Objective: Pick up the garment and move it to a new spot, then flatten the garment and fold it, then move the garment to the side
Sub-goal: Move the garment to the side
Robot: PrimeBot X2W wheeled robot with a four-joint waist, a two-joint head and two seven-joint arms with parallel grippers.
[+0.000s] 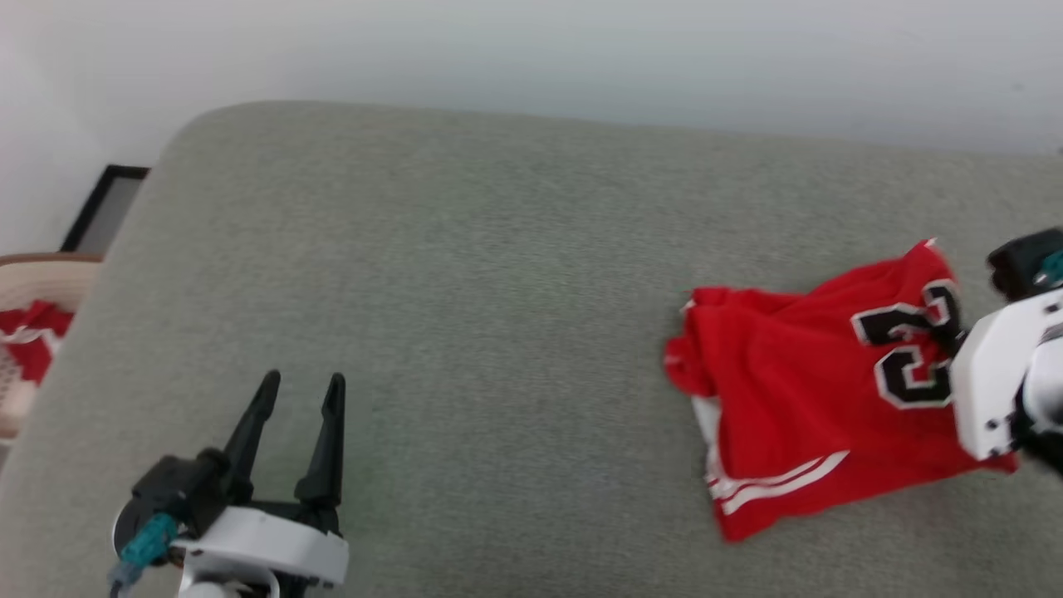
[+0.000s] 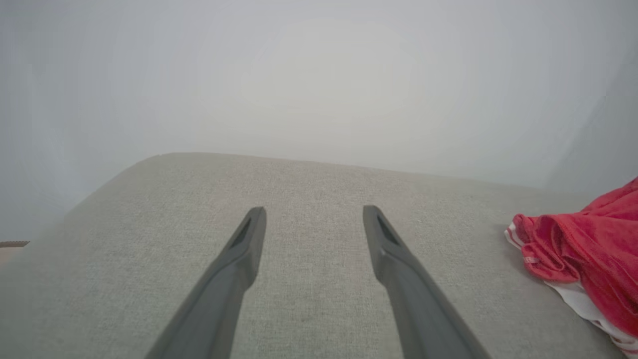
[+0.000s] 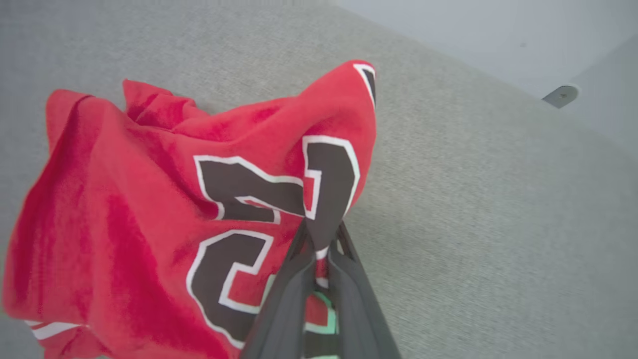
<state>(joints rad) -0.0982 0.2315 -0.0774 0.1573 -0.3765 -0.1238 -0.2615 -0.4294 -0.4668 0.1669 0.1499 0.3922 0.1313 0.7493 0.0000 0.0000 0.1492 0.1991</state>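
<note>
The garment (image 1: pixel 797 390) is a red jersey with white stripes and a black white-edged number, lying crumpled at the right of the grey cushion (image 1: pixel 498 274). My right gripper (image 3: pixel 321 232) is shut on a pinch of its fabric at the number, and the cloth rises in a peak there. In the head view the right arm's white wrist (image 1: pixel 992 374) covers the garment's right edge. My left gripper (image 1: pixel 301 384) stands open over bare cushion at the lower left, far from the garment. Between its fingers (image 2: pixel 249 239) there is nothing, and the garment (image 2: pixel 588 254) lies off to its right.
A pale basket (image 1: pixel 33 291) holding red cloth stands beyond the cushion's left edge, with a dark-framed panel (image 1: pixel 104 208) behind it. A pale wall runs along the cushion's far edge. The wide middle of the cushion is bare fabric.
</note>
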